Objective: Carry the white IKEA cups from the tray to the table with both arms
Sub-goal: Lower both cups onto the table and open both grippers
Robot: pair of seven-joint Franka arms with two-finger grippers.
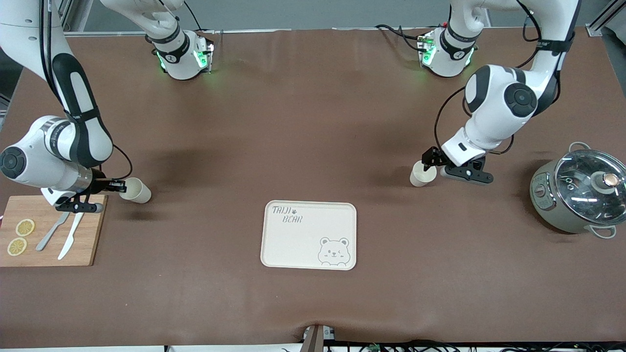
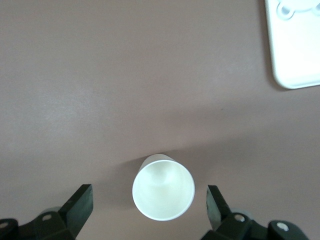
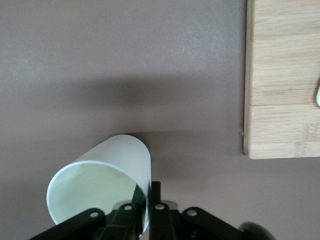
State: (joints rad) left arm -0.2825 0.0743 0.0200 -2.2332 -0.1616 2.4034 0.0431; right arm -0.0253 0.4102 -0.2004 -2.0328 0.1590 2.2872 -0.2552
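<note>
Both small cream-white tapered cups are standing on the brown surface (image 1: 313,122), off the bear-printed tray (image 1: 309,234). Left claw (image 1: 429,164) is spread, well above one cup (image 1: 422,173); right claw (image 1: 117,186) is pinching the other cup's (image 1: 136,190) rim, needing release next.

The tray (image 2: 295,45) is cut off at the upper right corner of the left wrist view, so only one corner shows. The wooden board (image 3: 282,75) runs off the upper right of the right wrist view. The pot (image 1: 579,193) is clipped by the right edge of the front view. The cup (image 3: 100,180) hides one finger of the right gripper (image 3: 142,207).
</note>
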